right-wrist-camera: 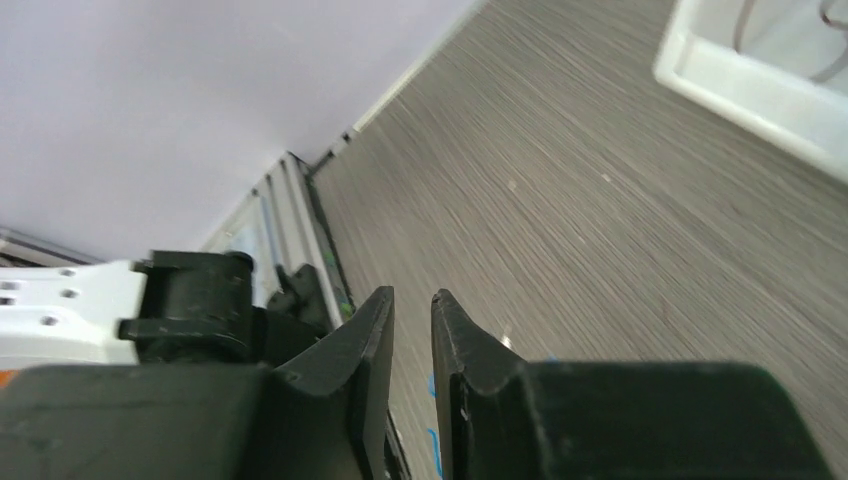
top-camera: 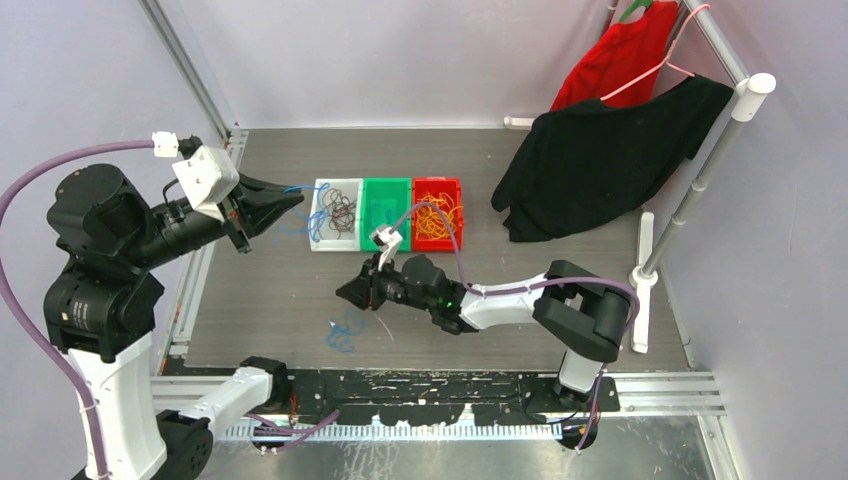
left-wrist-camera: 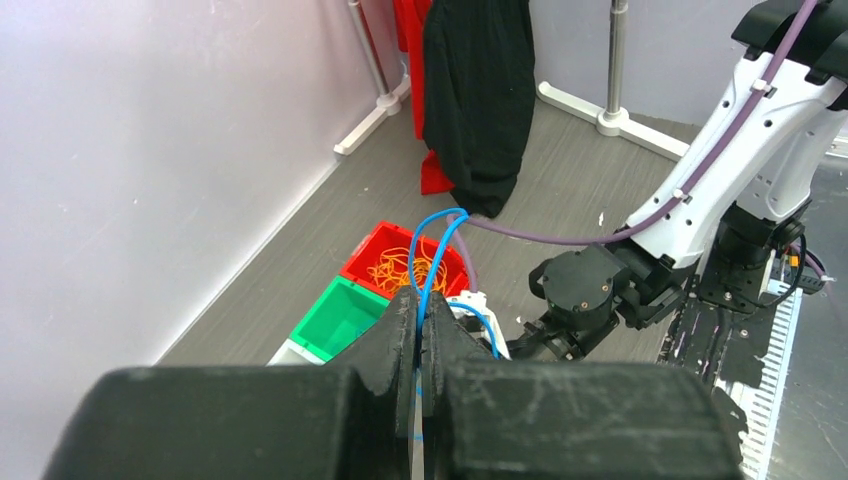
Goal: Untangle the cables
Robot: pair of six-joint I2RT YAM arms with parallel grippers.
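One blue cable [left-wrist-camera: 436,248] is clamped in the closed left gripper [left-wrist-camera: 418,318]. Right gripper [right-wrist-camera: 412,300] jaws stand slightly apart, holding nothing.

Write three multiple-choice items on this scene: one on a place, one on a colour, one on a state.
1. Where do the orange cables lie?
A. white bin
B. green bin
C. red bin

2. What colour is the cable pinched by the left gripper?
A. blue
B. orange
C. brown

3. How is the right gripper?
A. clamped on an orange cable
B. fingers slightly apart, holding nothing
C. inside the green bin

Key:
1 C: the orange strands fill the red bin.
2 A: a blue loop rises from the shut fingers.
3 B: the right wrist view shows a bare gap between its fingers.
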